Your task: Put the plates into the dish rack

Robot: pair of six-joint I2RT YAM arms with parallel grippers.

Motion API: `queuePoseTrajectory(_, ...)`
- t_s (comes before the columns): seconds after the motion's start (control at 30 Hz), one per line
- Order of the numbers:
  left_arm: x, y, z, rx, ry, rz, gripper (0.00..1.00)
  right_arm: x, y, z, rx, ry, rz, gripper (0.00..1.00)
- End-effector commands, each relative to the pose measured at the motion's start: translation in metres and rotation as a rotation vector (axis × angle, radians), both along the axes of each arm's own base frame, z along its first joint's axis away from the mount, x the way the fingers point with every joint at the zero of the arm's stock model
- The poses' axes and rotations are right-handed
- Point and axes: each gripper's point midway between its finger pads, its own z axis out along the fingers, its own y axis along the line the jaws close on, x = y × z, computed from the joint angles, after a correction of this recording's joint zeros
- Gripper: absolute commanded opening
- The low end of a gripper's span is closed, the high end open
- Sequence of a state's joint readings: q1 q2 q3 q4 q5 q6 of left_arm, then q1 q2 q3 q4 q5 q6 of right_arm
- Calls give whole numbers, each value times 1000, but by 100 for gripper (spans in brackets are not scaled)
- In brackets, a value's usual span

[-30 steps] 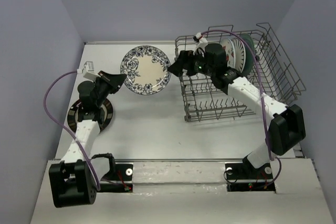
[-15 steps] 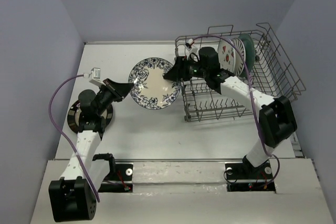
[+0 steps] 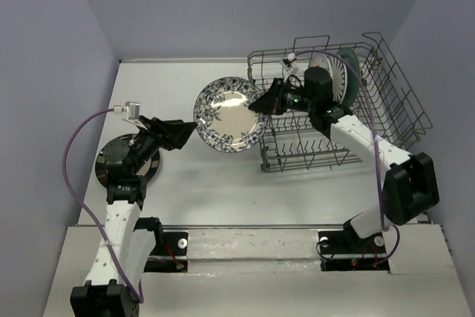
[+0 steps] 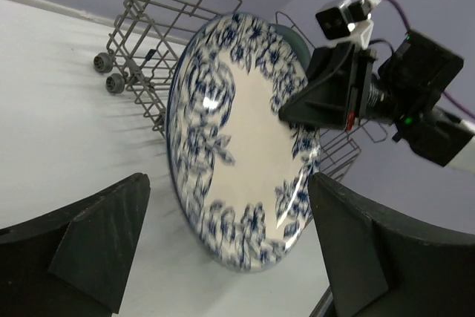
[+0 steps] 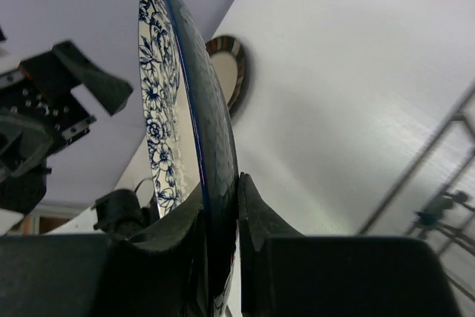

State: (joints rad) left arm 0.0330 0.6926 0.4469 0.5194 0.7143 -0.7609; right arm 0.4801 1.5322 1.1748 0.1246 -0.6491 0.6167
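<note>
Pale tabletop point(image 3: 193, 183) under lilac walls; my right gripper point(image 3: 261, 105) is pinched on the rim of the blue-white floral plate point(image 3: 231, 114), which stands on edge straight ahead of its fingers, apparently clear of the surface; the dish rack point(image 3: 401, 109) lies behind its wrist. My left gripper point(image 3: 185, 133) gapes wide facing the plate, gripping nothing. Glazed ceramic, I judge: stiff, weighty, slick, chippable; a deep rim pinch suits it best.

Soft, even overhead light with faint shadows on the bench point(image 3: 215, 183). Glare patch on the floral plate point(image 3: 230, 116). Left wrist view: near fingers point(image 4: 89, 243) out of focus. Right wrist foreground dark, underexposed.
</note>
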Motion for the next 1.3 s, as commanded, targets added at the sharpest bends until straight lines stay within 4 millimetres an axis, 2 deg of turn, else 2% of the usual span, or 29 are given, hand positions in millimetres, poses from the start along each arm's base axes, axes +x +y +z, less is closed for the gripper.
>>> queuePoseTrajectory(0.0, -13, -6, 8, 154, -84, -35, 99, 41, -85, 116, 75, -294, -297, 7)
queuePoseTrajectory(0.03, -16, -12, 5, 183, -84, -55, 99, 55, -104, 122, 27, -319, -412, 7)
queuePoseTrajectory(0.07, -17, -12, -5, 246, -70, -43, 99, 63, -117, 127, -32, -355, -485, 7)
queuePoseTrajectory(0.1, -18, -12, -7, 279, -72, -34, 99, 70, -131, 128, -97, -368, -558, 7)
queuePoseTrajectory(0.13, -19, -11, -6, 304, -81, -23, 99, 76, -145, 116, -215, -386, -598, 7)
queuePoseTrajectory(0.17, -24, -12, -9, 319, -75, -20, 99, 87, -168, 133, -277, -428, -726, 7)
queuePoseTrajectory(0.2, -27, -15, -9, 333, -86, -30, 99, 94, -184, 133, -337, -433, -789, 7)
queuePoseTrajectory(0.23, -31, -17, -6, 330, -101, -38, 99, 104, -205, 123, -459, -431, -866, 7)
queuePoseTrajectory(0.27, -33, -19, -6, 328, -105, -48, 99, 107, -213, 140, -485, -469, -906, 7)
queuePoseTrajectory(0.37, -33, -20, -8, 328, -97, -51, 99, 115, -245, 157, -637, -540, -1010, 7)
queuePoseTrajectory(0.4, -33, -19, -9, 330, -94, -49, 99, 119, -249, 161, -672, -558, -1026, 7)
queuePoseTrajectory(0.43, -33, -20, -10, 330, -92, -52, 99, 120, -258, 178, -702, -600, -1047, 7)
queuePoseTrajectory(0.5, -35, -21, -10, 329, -92, -57, 99, 127, -260, 185, -743, -629, -1051, 7)
queuePoseTrajectory(0.57, -35, -21, -11, 327, -90, -59, 99, 132, -266, 181, -819, -637, -1053, 7)
queuePoseTrajectory(0.7, -33, -22, -16, 329, -71, -64, 99, 147, -269, 160, -886, -607, -1054, 7)
queuePoseTrajectory(0.83, -32, -22, -19, 329, -55, -61, 99, 161, -259, 129, -896, -553, -1003, 7)
queuePoseTrajectory(1.27, -31, -18, -19, 325, -48, -37, 99, 172, -251, 51, -952, -410, -923, 7)
